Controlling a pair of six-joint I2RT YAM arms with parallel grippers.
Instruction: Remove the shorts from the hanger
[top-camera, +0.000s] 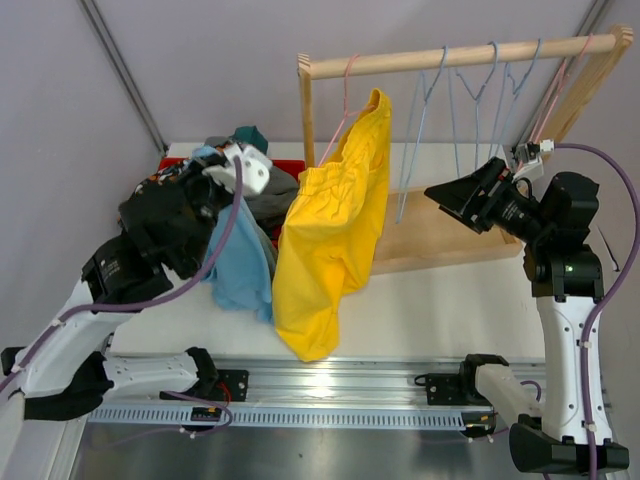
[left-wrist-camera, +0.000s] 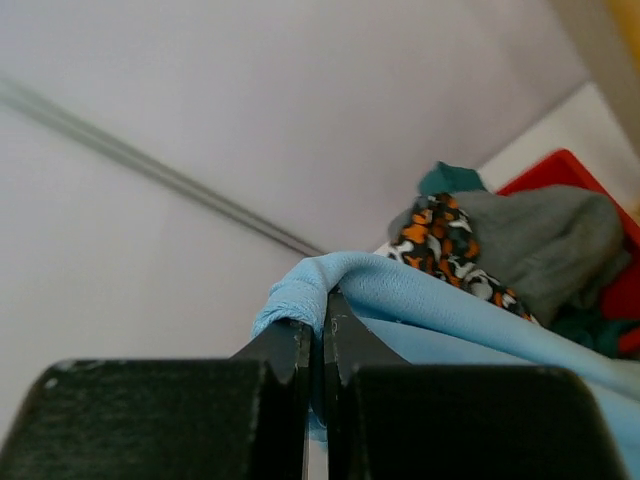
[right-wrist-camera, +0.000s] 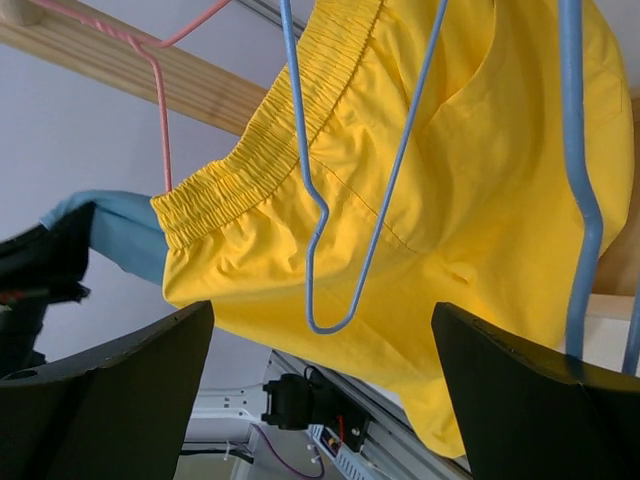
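The yellow shorts (top-camera: 335, 230) hang from a pink hanger (top-camera: 347, 95) on the wooden rail (top-camera: 460, 55), with the hem near the table's front. My left gripper (top-camera: 210, 162) is shut on the waistband of the light blue shorts (top-camera: 240, 265), which droop just left of the yellow pair; its fingertips (left-wrist-camera: 322, 322) pinch a fold of that blue fabric (left-wrist-camera: 420, 295). My right gripper (top-camera: 437, 190) is open at mid height right of the yellow shorts (right-wrist-camera: 470, 200), facing them. Nothing sits between its fingers (right-wrist-camera: 120, 385).
A red bin (top-camera: 292, 166) at the back left holds grey shorts (left-wrist-camera: 545, 240), camouflage shorts (left-wrist-camera: 440, 240) and teal shorts (left-wrist-camera: 450, 180). Empty blue hangers (top-camera: 470, 90) and a pink one (top-camera: 560, 85) dangle from the rail. One blue hanger (right-wrist-camera: 350, 250) hangs before the right gripper.
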